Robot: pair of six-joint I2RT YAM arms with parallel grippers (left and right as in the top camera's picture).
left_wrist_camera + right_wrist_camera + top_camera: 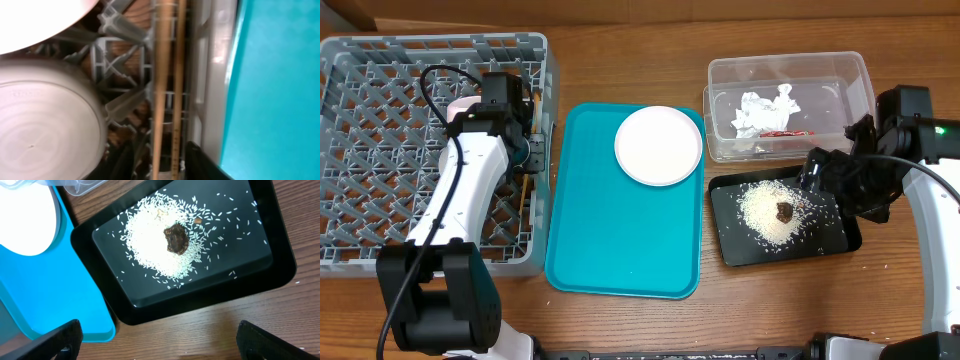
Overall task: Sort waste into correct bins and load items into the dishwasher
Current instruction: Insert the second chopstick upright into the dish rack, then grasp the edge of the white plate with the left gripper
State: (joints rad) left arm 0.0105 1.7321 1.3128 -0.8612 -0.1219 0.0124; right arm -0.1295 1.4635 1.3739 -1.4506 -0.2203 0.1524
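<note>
The chopsticks (167,75) are laid in the dish rack (380,120) between the left gripper's (160,147) slightly parted jaws; rice (150,245) is gathered in the black tray (260,275) ahead of the wide-open right gripper (157,325); the plate (659,145) is not yet loaded

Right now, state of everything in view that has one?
plate: empty, on teal tray
chopsticks: lying in dish rack
bowl: in dish rack, beside chopsticks
napkin, wrapper: in clear tub
rice, brown lump: in black tray
left gripper: jaws part open, astride chopsticks
right gripper: jaws open, empty
</note>
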